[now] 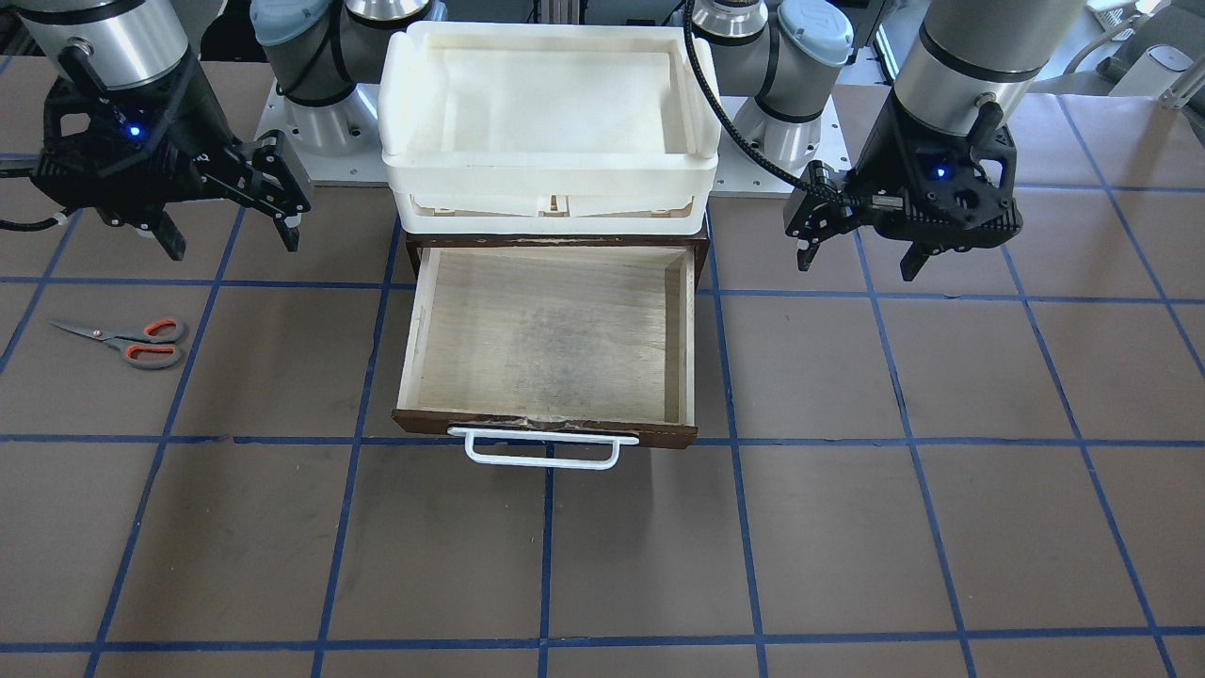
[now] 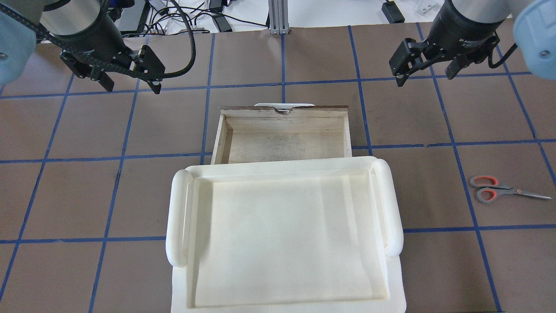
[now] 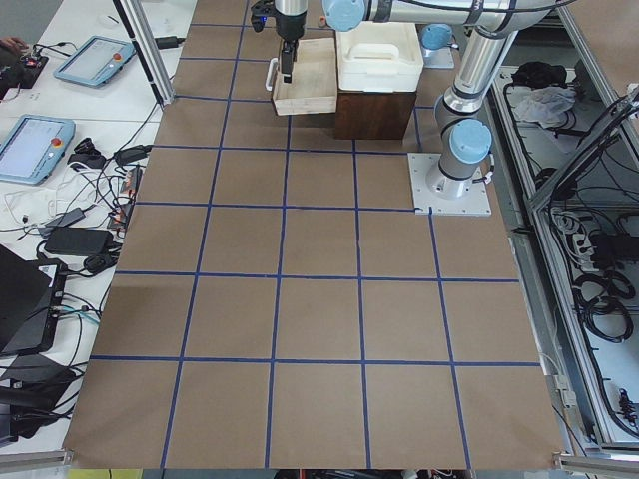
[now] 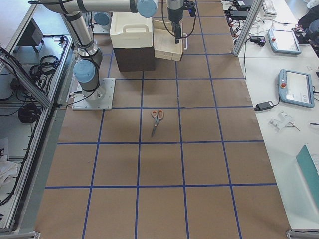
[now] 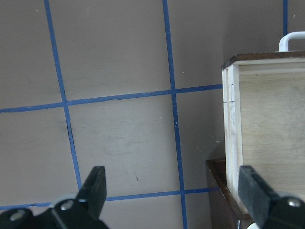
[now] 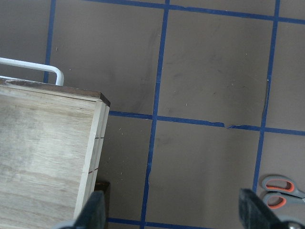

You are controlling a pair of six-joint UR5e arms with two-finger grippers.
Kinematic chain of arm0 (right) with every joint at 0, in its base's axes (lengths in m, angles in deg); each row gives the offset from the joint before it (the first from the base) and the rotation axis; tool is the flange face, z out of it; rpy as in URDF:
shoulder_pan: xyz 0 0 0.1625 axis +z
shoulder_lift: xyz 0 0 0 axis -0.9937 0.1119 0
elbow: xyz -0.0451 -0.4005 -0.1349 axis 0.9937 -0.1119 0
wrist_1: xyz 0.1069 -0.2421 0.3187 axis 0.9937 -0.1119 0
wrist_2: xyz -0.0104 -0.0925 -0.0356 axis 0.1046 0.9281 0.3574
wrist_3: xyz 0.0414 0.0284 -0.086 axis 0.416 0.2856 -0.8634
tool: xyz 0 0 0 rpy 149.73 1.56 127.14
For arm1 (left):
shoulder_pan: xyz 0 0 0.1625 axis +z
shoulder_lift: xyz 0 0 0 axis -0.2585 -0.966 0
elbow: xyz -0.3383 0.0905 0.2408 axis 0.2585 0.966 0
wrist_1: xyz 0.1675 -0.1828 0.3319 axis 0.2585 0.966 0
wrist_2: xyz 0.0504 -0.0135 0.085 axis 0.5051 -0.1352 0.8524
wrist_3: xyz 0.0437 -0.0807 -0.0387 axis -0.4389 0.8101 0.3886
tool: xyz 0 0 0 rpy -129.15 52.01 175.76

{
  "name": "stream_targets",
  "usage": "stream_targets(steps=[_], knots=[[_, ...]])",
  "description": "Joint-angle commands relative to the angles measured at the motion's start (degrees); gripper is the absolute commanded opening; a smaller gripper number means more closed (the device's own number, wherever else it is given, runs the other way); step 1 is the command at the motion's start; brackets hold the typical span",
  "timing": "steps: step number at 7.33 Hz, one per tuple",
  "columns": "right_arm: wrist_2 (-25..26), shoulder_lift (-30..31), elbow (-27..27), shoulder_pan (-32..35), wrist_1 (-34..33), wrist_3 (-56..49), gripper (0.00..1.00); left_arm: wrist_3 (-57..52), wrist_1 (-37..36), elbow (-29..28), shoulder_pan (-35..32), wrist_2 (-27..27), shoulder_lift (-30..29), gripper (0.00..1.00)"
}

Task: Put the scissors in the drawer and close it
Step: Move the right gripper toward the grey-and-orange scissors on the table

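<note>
The scissors (image 1: pixel 132 341), grey handles with orange-red loops, lie flat on the brown table on my right side; they also show in the overhead view (image 2: pixel 499 191), the right wrist view (image 6: pixel 281 193) and the exterior right view (image 4: pixel 156 119). The drawer (image 1: pixel 546 330) is pulled open and empty, pale inside (image 2: pixel 282 139), with its white handle (image 1: pixel 544 450) at the front. My right gripper (image 1: pixel 232 240) (image 2: pixel 424 76) is open and empty, hovering above the table between drawer and scissors. My left gripper (image 1: pixel 859 259) (image 2: pixel 131 85) is open and empty, hovering beside the drawer's other side (image 5: pixel 267 133).
A white plastic tray (image 2: pixel 282 234) sits on the dark cabinet above the drawer. The arms' base plates (image 1: pixel 311 160) stand behind it. Blue tape lines grid the table. Tablets and cables (image 3: pixel 40 140) lie beyond the table's far edge.
</note>
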Motion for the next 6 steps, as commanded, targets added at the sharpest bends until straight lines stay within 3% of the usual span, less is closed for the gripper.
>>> stream_targets(steps=[1, 5, 6], knots=[[-0.2, 0.03, 0.09, 0.0, 0.07, 0.06, 1.0, 0.0, -0.06, 0.12, -0.08, -0.01, -0.18, 1.0], [0.14, 0.12, -0.17, -0.44, 0.42, -0.21, 1.0, 0.0, -1.63, -0.05, -0.08, 0.08, -1.15, 1.0], [-0.2, -0.06, -0.09, -0.35, 1.03, 0.4, 1.0, -0.09, -5.91, -0.58, 0.0, -1.83, -2.37, 1.0]])
